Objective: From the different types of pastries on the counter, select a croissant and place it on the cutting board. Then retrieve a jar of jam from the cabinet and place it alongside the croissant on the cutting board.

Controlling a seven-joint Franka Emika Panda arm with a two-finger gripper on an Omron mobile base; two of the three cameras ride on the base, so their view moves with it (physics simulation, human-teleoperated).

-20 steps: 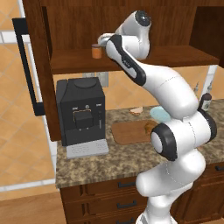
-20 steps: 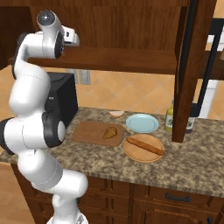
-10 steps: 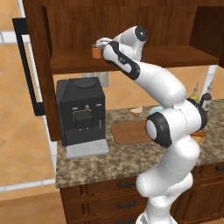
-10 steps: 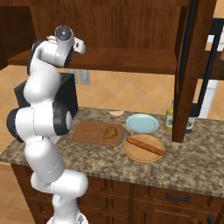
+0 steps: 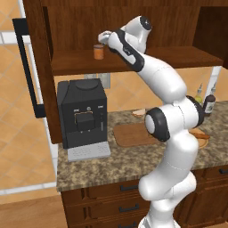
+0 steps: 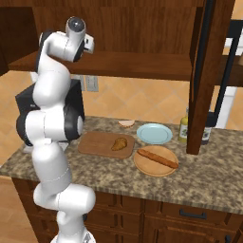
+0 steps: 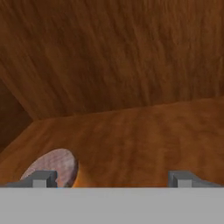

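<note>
Two-finger gripper (image 7: 111,178): fingertips (image 7: 43,178) stand wide apart and hold nothing. In the hand view the small orange-brown cylindrical jar of jam with the paler lid (image 7: 57,168) sits low and toward the left fingertip, off centre between the jaws, not yet enclosed.

Change over the last second: the arm has made only small adjustments at the shelf of the large dark reddish-brown wooden wall cabinet (image 5: 133,58), and the hand has stayed close to the jar's right. In the left base view the gripper (image 5: 104,37) is now just above and beside the jar (image 5: 99,51); no contact that I can tell.

Meaning for the task: the small golden-brown lumpy croissant (image 6: 119,143) lies on the flat reddish-brown wooden cutting board (image 6: 95,142), so the first half reads as done. Step in hand, by my judgement, is the approach to the jar; the grasp is not made.

Edges and room: the jar stands near the front edge of the shelf, cabinet side wall to its left, back panel well behind it. Shelf to the jar's right is bare wood, so there is room to withdraw. Likely needs the hand shifted so the jar centres between the fingers before closing; a push from one finger could slide it toward the edge.

On the speckled granite counter (image 6: 209,175), the board has open surface left of the croissant for the jar. A black coffee machine (image 5: 82,118) stands just beside the board's far end.
</note>
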